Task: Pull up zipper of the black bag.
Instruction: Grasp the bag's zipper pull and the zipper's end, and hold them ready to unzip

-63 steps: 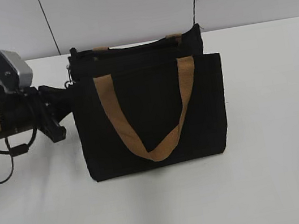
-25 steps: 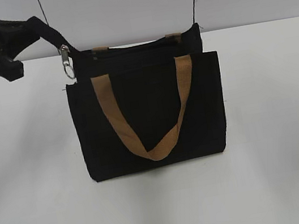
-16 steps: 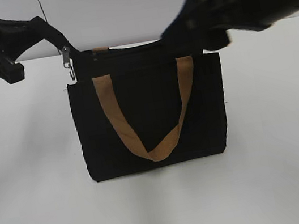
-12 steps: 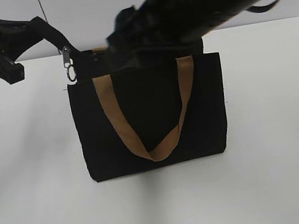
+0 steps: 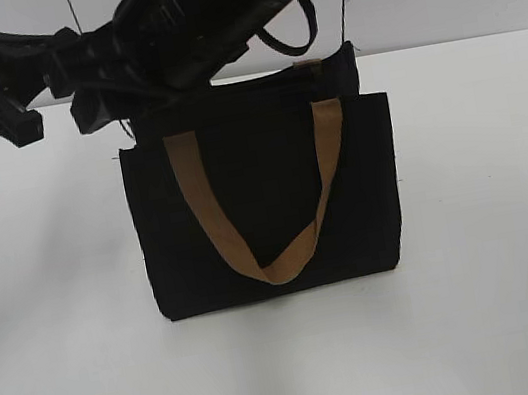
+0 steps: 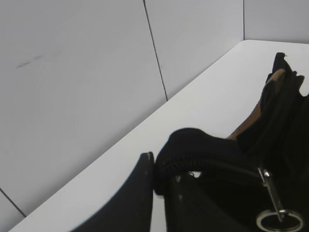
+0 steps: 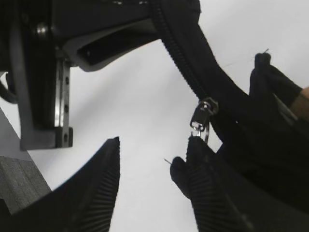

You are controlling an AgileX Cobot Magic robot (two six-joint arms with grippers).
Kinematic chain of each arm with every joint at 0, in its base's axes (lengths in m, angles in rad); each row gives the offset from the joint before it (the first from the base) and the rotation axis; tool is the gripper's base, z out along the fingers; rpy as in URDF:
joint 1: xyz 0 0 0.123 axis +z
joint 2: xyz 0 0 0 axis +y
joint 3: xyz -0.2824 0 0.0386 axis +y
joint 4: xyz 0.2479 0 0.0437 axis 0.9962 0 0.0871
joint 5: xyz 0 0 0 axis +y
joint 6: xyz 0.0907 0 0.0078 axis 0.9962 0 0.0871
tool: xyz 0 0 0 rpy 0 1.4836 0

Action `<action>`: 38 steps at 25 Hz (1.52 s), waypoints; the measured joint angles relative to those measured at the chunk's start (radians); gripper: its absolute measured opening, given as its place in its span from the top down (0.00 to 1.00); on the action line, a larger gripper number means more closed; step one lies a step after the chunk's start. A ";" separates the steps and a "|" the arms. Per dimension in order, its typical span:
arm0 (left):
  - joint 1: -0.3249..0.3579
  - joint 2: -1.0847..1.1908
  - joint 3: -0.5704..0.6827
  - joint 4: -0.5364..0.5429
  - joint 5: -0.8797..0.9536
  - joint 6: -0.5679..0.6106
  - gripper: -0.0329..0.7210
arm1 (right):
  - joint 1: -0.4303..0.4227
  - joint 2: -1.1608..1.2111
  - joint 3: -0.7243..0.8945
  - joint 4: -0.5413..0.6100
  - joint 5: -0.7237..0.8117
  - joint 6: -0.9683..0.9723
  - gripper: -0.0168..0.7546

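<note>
Bag: we see the black bag lying flat on the white desk, tan handle resting on its front.
Left hand: our left hand pinches the black tail at the zipper's end, lifted off the bag's upper left corner.
Right hand: our right hand is half open with nothing in it; one finger sits just beside the zipper pull.
Risk: we could close on fabric instead of the small pull, or the left grip could slip under tension and shift the bag.
</note>
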State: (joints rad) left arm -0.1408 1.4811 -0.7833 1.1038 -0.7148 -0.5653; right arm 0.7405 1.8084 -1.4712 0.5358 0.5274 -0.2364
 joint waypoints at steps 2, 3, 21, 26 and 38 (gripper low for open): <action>0.000 0.000 0.000 -0.001 -0.006 0.000 0.93 | 0.000 0.032 -0.021 0.023 0.004 0.005 0.53; 0.000 0.000 0.000 -0.002 -0.009 0.000 0.93 | 0.000 0.044 -0.027 0.029 0.004 0.010 0.54; 0.000 0.000 0.000 -0.003 -0.023 0.000 0.93 | -0.035 0.067 -0.030 -0.135 0.071 0.170 0.54; 0.000 0.000 0.000 -0.003 -0.031 0.000 0.93 | -0.035 0.067 -0.030 -0.125 0.057 0.184 0.54; 0.000 0.000 0.000 -0.003 -0.049 0.000 0.93 | -0.034 0.068 -0.030 -0.026 0.005 0.187 0.58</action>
State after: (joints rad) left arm -0.1408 1.4811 -0.7833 1.1006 -0.7642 -0.5653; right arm 0.7064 1.8764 -1.5014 0.5096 0.5321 -0.0498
